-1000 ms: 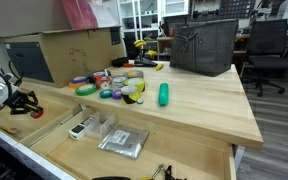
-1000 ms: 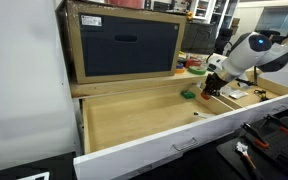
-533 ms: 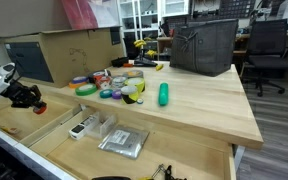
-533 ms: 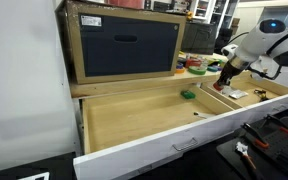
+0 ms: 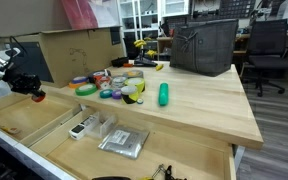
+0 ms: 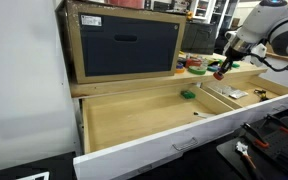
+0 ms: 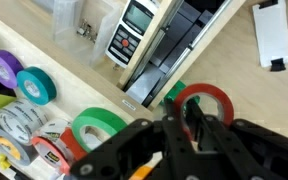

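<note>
My gripper (image 7: 192, 122) pinches a red ring-shaped tape roll (image 7: 206, 90), held above the open wooden drawer (image 6: 134, 120) beside the desk (image 5: 204, 100).

A red tape roll (image 7: 220, 98), a thin open ring, is pinched by its rim in the end effector (image 7: 192, 124). It hangs in the air over the open drawer (image 5: 44, 125), beside the tabletop (image 5: 204, 105) edge.
</note>
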Available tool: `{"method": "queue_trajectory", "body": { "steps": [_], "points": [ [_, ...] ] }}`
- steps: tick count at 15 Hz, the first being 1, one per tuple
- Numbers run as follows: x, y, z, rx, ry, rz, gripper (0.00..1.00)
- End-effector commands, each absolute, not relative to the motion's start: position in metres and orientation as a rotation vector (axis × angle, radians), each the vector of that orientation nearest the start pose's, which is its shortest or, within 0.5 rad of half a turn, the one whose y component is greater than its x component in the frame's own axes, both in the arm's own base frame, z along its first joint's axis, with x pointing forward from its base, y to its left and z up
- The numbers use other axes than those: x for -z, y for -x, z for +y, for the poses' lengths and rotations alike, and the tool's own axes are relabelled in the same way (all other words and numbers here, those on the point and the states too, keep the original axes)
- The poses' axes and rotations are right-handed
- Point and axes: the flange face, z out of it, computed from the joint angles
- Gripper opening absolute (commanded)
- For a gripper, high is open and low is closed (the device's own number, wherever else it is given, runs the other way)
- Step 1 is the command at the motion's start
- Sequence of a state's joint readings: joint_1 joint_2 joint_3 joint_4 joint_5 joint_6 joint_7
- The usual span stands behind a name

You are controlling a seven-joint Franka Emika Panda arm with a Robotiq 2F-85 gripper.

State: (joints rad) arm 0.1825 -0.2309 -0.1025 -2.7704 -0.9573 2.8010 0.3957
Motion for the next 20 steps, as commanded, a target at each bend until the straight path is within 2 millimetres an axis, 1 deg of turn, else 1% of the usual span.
{"method": "queue_trajectory", "body": {
  "steps": [1,2,3,5,7,8,11,12,14,18,20],
  "points": [
    [-0.345,-0.378,0.059,0.552,3.267,-0.843,0.04],
    [-0.358,-0.382,0.059,0.52,3.264,-0.805,0.04],
    [-0.373,-0.386,0.055,0.49,3.259,-0.772,0.04],
    [-0.405,-0.393,0.04,0.434,3.248,-0.68,0.04],
    [-0.435,-0.406,0.025,0.401,3.242,-0.578,0.04],
    [-0.449,-0.411,0.021,0.389,3.245,-0.535,0.04],
    [-0.477,-0.424,0.015,0.409,3.285,-0.418,0.04],
    [-0.485,-0.427,0.016,0.414,3.295,-0.402,0.04],
    [-0.494,-0.433,0.023,0.407,3.308,-0.396,0.04],
    [-0.5,-0.456,0.047,0.278,3.282,-0.398,0.04],
    [-0.502,-0.465,0.056,0.267,3.282,-0.385,0.04]
  ]
}}
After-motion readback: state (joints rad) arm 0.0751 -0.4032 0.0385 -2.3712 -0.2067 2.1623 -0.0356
